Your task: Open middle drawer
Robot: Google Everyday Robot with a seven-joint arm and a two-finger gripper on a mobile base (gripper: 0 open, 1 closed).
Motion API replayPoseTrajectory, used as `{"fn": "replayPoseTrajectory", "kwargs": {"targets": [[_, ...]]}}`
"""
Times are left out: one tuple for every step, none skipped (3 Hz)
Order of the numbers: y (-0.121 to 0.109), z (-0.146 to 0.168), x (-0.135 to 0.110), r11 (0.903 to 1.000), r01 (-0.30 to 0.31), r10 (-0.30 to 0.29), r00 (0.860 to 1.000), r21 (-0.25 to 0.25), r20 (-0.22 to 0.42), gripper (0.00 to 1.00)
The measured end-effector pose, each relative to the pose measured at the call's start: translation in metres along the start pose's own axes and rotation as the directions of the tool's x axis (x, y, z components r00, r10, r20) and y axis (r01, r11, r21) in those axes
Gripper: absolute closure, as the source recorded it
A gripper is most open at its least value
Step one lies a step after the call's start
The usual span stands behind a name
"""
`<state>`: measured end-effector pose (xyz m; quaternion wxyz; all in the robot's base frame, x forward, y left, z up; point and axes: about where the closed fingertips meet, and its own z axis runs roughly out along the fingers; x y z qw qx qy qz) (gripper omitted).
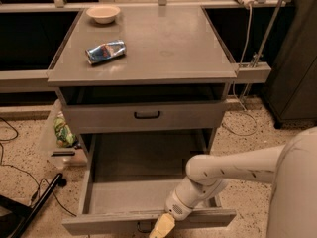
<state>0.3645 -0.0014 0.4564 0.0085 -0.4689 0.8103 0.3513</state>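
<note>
The middle drawer (143, 195) is a wide grey metal drawer, pulled far out of the cabinet, and its inside is empty. Its low front panel (99, 223) runs along the bottom edge of the camera view, with a bit of the small black handle (143, 227) showing at its centre. My gripper (161, 227) is cream-coloured. It sits at the front panel just right of the handle and is partly cut off by the bottom edge. My white arm (233, 170) reaches in from the right. The taller-fronted top drawer (147, 115) above is closed. The lowest drawer is hidden.
A bowl (103, 14) and a crushed blue can (105, 51) lie on the cabinet top (168, 43). A clear bin with a green bag (60, 133) stands on the floor at the left. Black cables and a stand (29, 202) are at the lower left. A dark cabinet (292, 58) is at the right.
</note>
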Motion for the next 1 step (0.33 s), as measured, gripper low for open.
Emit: {"fn": "replayPoseTrajectory", "kwargs": {"targets": [[0.0000, 0.0000, 0.0000, 1.0000, 0.000, 0.000, 1.000, 0.000, 0.000, 0.00]]}}
